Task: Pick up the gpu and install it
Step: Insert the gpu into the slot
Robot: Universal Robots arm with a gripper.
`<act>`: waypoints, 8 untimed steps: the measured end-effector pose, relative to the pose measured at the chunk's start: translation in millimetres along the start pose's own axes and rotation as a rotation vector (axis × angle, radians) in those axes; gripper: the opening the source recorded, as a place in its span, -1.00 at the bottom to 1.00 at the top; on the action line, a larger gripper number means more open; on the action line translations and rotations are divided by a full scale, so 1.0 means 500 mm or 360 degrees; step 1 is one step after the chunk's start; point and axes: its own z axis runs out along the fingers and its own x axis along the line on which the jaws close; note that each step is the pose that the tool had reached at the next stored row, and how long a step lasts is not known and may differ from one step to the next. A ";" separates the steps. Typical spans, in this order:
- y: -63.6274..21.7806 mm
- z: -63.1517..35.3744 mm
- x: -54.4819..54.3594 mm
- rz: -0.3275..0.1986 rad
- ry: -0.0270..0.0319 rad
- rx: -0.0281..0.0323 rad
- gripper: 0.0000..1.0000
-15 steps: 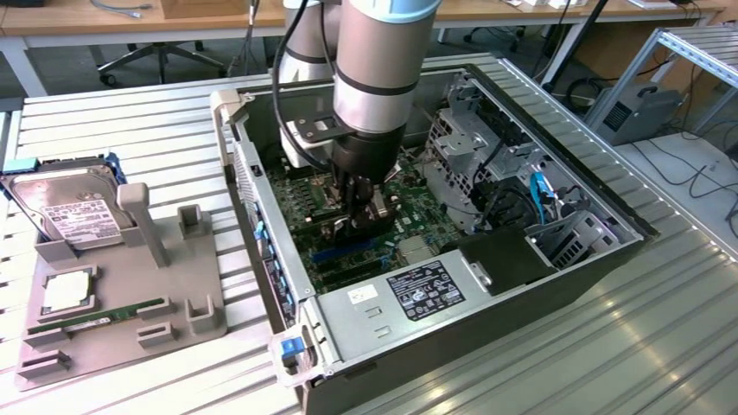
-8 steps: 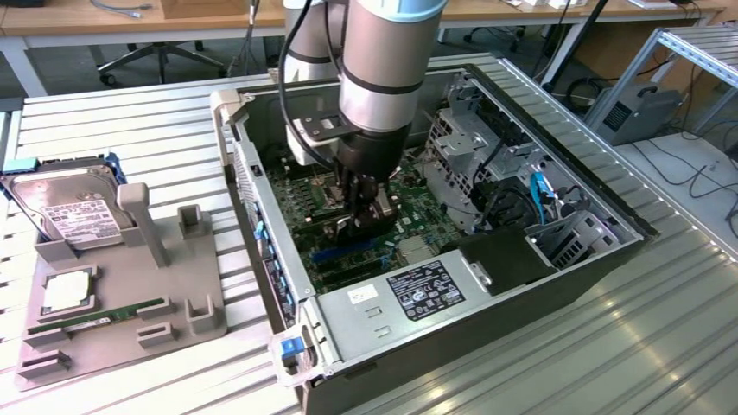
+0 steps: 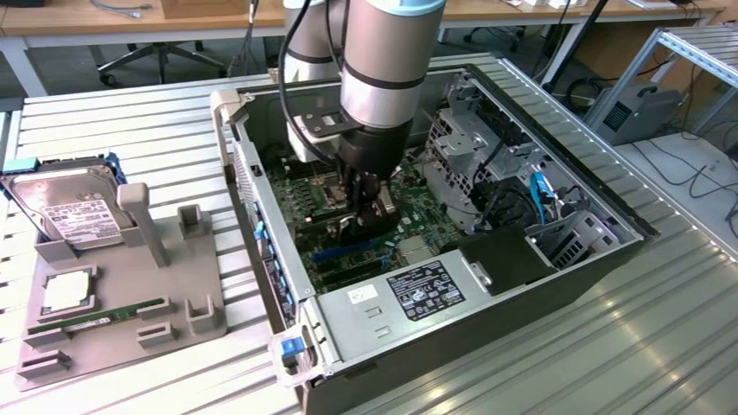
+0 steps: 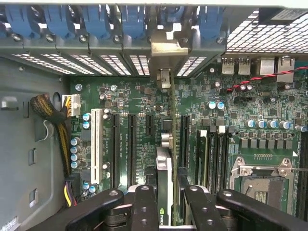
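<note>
slatted metal counter [image 3: 645, 346] carries an open pc case [image 3: 576, 259] lying on its side, with office desks and a chair behind it. beside the case sits a grey parts fixture [image 3: 127, 285] with a hard drive [image 3: 69, 207], a cpu [image 3: 67, 290] and a memory stick [image 3: 98, 318] on it.

our tool [image 3: 366, 212] is down inside the case, just over the motherboard [image 4: 240, 115]. it's closed narrow on the gpu [image 4: 164, 183], which stands on edge between the fingers [image 4: 144, 207]. in the wrist view the card runs straight ahead of the tool toward the rear slot openings, its silver bracket [image 4: 166, 77] up near the blue slot latches [image 4: 96, 21]. the card's lower edge looks lined up over a black expansion slot [image 4: 184, 139], but we can't tell if it's seated or just above it.

risks as we see them:
- card edge off the slot line: pressing down would load the board and connector instead of seating.
- bracket catching the rear frame lip, tilting the card in the grip.
- thin card slipping or twisting between the fingers under push force.
- neighbouring slots sit just beside it, so landing in the wrong one is possible.
</note>
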 end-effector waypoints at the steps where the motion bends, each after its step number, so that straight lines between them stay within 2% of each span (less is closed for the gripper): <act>1: 0.000 -0.005 0.000 0.0000 0.00001 -0.00001 -0.47; 8: -0.002 -0.019 0.001 0.0000 -0.00005 -0.00006 -0.47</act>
